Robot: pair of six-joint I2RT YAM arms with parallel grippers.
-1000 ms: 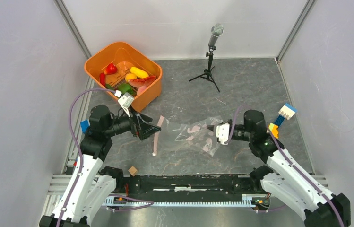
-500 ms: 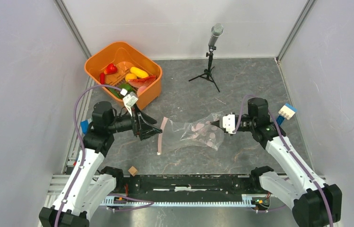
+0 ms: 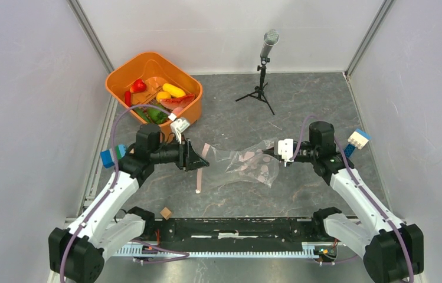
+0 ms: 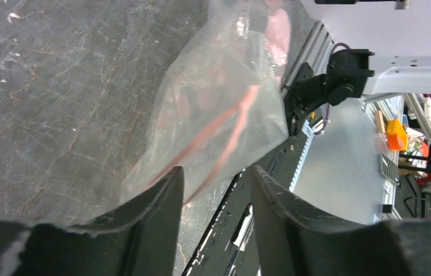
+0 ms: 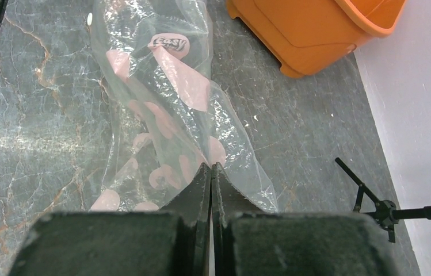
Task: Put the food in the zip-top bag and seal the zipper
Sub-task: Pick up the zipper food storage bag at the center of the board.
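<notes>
— Dark marbled table (image 3: 301,112), grey walls on three sides: noted. Location of the zip-top bag (image 3: 248,168)?

— Centre of the table, lying 9-to-3 between my arms; it appears empty. The food (image 3: 173,90) sits in the orange basket (image 3: 125,68) at 10 o'clock, well apart from the bag.

— Right gripper (image 3: 267,155)?

— Pressed together on the film at the bag's 3 o'clock end, holding that end up off the surface. Purpose, as I judge it: anchor the bag so the mouth cannot slide.

— Left gripper (image 3: 204,161)?

— Jaws spread, one either side of the mouth edge at 9 o'clock. The zipper (image 3: 199,177), a pink strip, runs between them in my wrist view. No pinch there that I can confirm.

— Assessment?

— The mouth must be caught and held open before any food goes in. Risk: thin film slipping out as I close.
</notes>
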